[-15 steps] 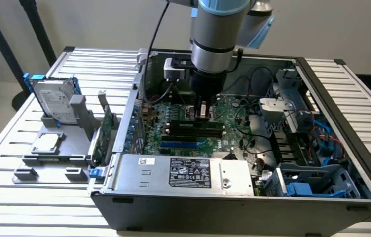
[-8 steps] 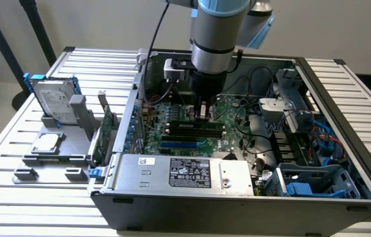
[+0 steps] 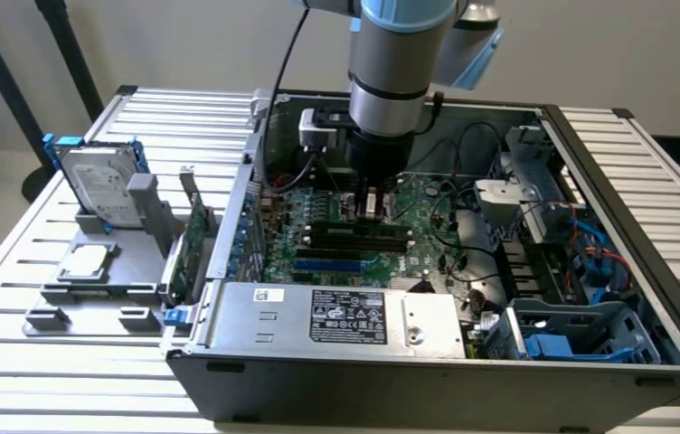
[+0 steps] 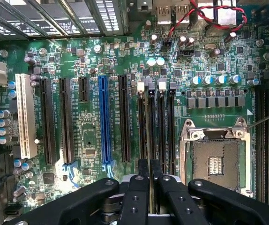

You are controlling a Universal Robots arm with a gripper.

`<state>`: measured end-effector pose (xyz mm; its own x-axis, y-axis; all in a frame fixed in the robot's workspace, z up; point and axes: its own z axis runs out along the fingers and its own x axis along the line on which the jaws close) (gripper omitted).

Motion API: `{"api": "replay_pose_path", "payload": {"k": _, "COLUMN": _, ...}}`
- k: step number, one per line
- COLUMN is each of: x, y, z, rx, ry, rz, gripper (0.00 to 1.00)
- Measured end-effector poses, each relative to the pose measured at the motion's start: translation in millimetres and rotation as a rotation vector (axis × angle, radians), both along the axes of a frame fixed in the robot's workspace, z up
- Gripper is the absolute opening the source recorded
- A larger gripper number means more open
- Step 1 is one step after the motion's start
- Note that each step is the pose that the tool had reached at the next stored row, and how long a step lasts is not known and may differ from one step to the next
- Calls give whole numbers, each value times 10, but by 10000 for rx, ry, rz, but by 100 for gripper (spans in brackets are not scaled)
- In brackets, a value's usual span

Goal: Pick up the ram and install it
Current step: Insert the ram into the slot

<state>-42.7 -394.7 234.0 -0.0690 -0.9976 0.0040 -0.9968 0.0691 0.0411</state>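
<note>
In the wrist view my gripper (image 4: 150,164) is shut on the ram (image 4: 151,136). The ram is seen edge-on as a thin dark strip that runs from between the black fingers (image 4: 139,187) along the second of several black memory slots (image 4: 161,126) beside the CPU socket. Whether it sits in the slot or just above it I cannot tell. In the exterior view the gripper (image 3: 372,206) reaches straight down into the open computer case (image 3: 629,271), over the memory slots (image 3: 353,237) in the middle of the green motherboard (image 3: 316,203).
A silver power supply (image 3: 328,316) lies along the case's near wall. At the exterior view's left, a grey holder carries a green expansion card (image 3: 199,240) and a hard drive (image 3: 101,185). A drive cage with blue cables (image 3: 581,240) stands at the exterior view's right. Nearby are the CPU socket (image 4: 216,161) and a blue slot (image 4: 105,122).
</note>
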Motion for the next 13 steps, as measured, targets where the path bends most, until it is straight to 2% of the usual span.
{"api": "replay_pose_path", "payload": {"k": 6, "x": -1, "y": -1, "z": -10, "rx": -9, "ry": 0, "rz": -2, "gripper": 14}}
{"api": "replay_pose_path", "payload": {"k": 13, "x": -1, "y": -5, "z": -17, "rx": -44, "ry": 0, "rz": -1, "gripper": 14}}
